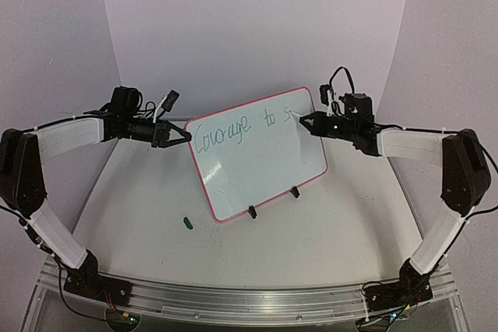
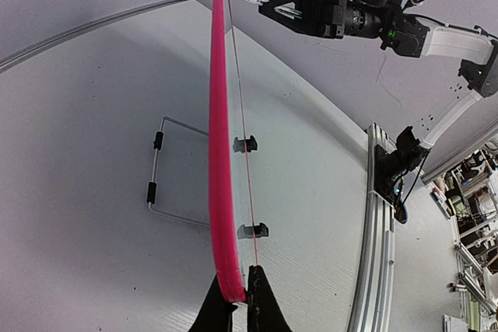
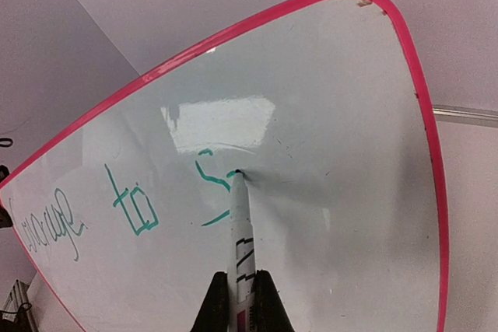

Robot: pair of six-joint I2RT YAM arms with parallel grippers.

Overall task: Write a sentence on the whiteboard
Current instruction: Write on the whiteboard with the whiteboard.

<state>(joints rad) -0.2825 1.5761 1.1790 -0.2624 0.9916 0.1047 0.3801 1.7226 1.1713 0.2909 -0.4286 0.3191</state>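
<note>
Since the board (image 1: pixel 257 169) stands near upright at mid-table on two clip feet (image 1: pixel 253 211) and a wire prop (image 2: pixel 156 169), it reads as a light, thin, stiff panel with a slick face. It is judged liable to slide or tip under pen pressure unless braced.

The left gripper (image 2: pixel 240 301) has its fingers closed narrowly on the pink frame at the board's left edge, one finger on each side. That rim is judged the proper hold, as the face offers no purchase.

The right gripper (image 3: pixel 237 295) has its fingers closed on the marker (image 3: pixel 240 223), whose tip touches the face at the end of an "s".

The sentence (image 1: pixel 241 124) is in green script and reads "Courage to s" on the top line; it is incomplete.

The marker is a slim, smooth barrel, apt to slip or twist in the grip, so light contact is advised.

A small green piece, probably the cap (image 1: pixel 187 222), lies on the table (image 1: pixel 334 223), apart from the board.
</note>
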